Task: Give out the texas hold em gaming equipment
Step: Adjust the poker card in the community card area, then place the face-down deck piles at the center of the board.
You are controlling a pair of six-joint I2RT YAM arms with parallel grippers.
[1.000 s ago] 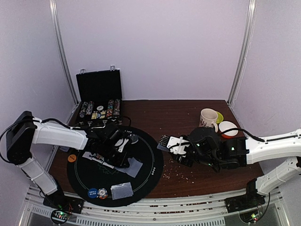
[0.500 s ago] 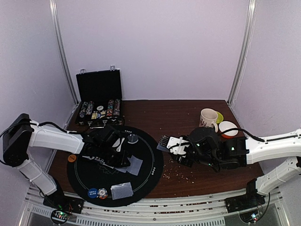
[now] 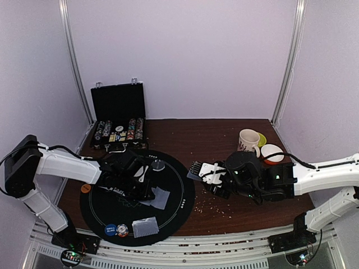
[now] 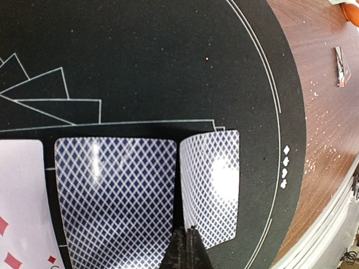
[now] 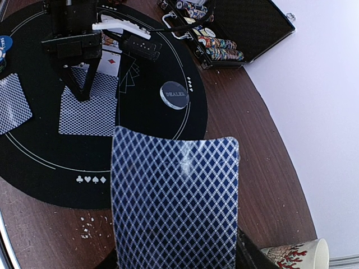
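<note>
My right gripper [image 3: 197, 170] is shut on a blue diamond-backed playing card [image 5: 174, 202], held above the brown table just right of the black round mat [image 3: 179, 196]. My left gripper [image 4: 188, 249] is shut, its tips down on the mat at the gap between two face-down cards [image 4: 115, 196] [image 4: 210, 185]. A face-up white card [image 4: 19, 213] lies to their left. At the mat's near edge lie another face-down card [image 3: 145, 226], a blue disc [image 3: 110, 229] and a red-white disc [image 3: 123, 230]. An orange disc [image 3: 85, 188] sits at the mat's left rim. A clear grey dealer disc [image 5: 174, 94] lies at the far side.
An open black case [image 3: 119, 120] with chip rows stands at the back left. A white patterned mug [image 3: 248, 140], a yellow-green dish [image 3: 262, 139] and a white bowl [image 3: 272, 152] stand at the right rear. Pale crumbs [image 3: 216, 208] dot the wood near the mat.
My left arm has shifted slightly left and lower over the cards on the mat, covering the face-up card in the top view. The right arm and its card have not moved.
</note>
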